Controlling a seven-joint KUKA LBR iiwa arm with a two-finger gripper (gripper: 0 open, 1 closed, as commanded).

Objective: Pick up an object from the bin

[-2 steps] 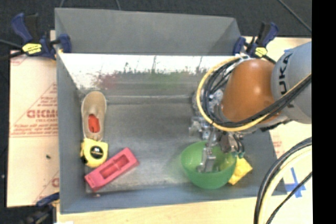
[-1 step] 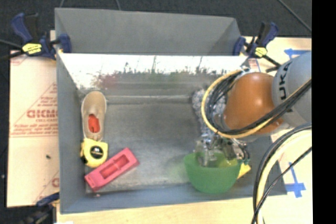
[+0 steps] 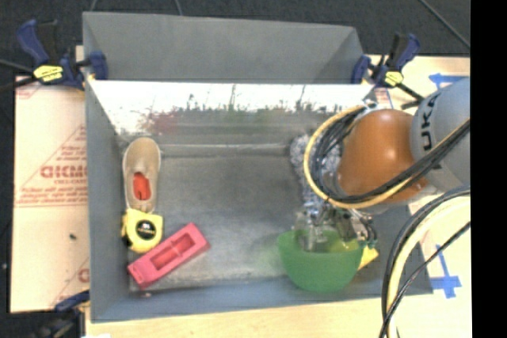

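In the lower right corner of the bin, you see the gripper low over a green bowl. You cannot tell whether the claw is released or clenched. Close together, by the left wall, lie a beige shoe, a yellow tape measure and a pink block.

A green bowl sits upright in the bin's lower right corner.

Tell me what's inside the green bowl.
The gripper hangs inside the green bowl. A yellow thing shows at its right rim, inside or outside I cannot tell. The gripper covers the bowl's bottom.
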